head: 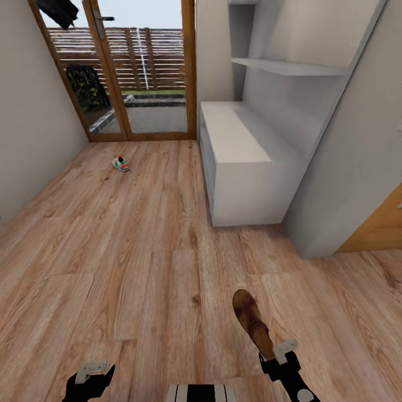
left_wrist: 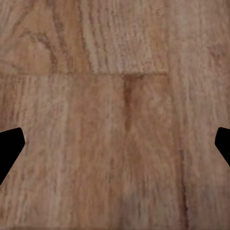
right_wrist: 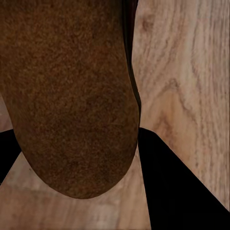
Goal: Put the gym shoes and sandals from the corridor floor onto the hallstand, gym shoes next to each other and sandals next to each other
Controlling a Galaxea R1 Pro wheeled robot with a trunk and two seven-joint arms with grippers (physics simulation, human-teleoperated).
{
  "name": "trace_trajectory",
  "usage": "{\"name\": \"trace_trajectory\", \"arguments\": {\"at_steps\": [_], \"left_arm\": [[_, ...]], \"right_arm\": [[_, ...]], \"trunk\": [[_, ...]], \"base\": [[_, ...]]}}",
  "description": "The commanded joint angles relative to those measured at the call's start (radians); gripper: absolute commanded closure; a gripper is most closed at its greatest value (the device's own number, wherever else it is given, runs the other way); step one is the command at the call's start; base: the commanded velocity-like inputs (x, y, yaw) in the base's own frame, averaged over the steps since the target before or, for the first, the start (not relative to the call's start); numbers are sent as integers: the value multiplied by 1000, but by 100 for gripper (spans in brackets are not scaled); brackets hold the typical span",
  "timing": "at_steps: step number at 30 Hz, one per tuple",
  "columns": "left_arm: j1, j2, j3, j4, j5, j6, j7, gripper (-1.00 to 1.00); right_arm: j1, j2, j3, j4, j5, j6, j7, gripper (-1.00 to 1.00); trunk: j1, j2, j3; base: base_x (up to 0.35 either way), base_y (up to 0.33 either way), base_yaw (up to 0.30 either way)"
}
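The right claw (head: 272,355) is clamped on the heel of a dark-brown leather sandal (head: 252,322), carried toe-forward toward the long white hallstand (head: 245,162), while the left claw (head: 89,377) is spread empty.

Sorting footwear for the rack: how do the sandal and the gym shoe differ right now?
The sandal is dark brown; the gym shoe is white with teal and orange. The sandal is gripped at one end by the right gripper, near the robot; the gym shoe lies loose on the floor, far off by the glass door. Neither is on the hallstand yet.
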Motion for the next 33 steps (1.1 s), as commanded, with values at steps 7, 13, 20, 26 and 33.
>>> {"name": "trace_trajectory", "arguments": {"at_steps": [7,13,20,26,33], "left_arm": [[21,-3,7,6,4,-47,27,-100],[23,-5,6,35,5,-59,37,-100],[23,-6,5,37,5,-61,37,-100],[23,-9,4,37,5,-62,37,-100],[23,-11,4,37,4,-62,37,-100]], "right_arm": [[1,-9,-38,80,6,-86,-51,100],[2,-13,-169,121,8,-116,-54,100],[3,-12,-174,122,8,-117,-54,100],[3,-11,-174,122,7,-117,-54,100],[3,-10,-174,122,7,-117,-53,100]], "trunk": [[-10,15,36],[-33,57,64],[-60,106,97],[-83,148,125],[-110,197,158]], "base": [[0,0,0],[0,0,0],[0,0,-32],[0,0,-105],[0,0,-150]]}}
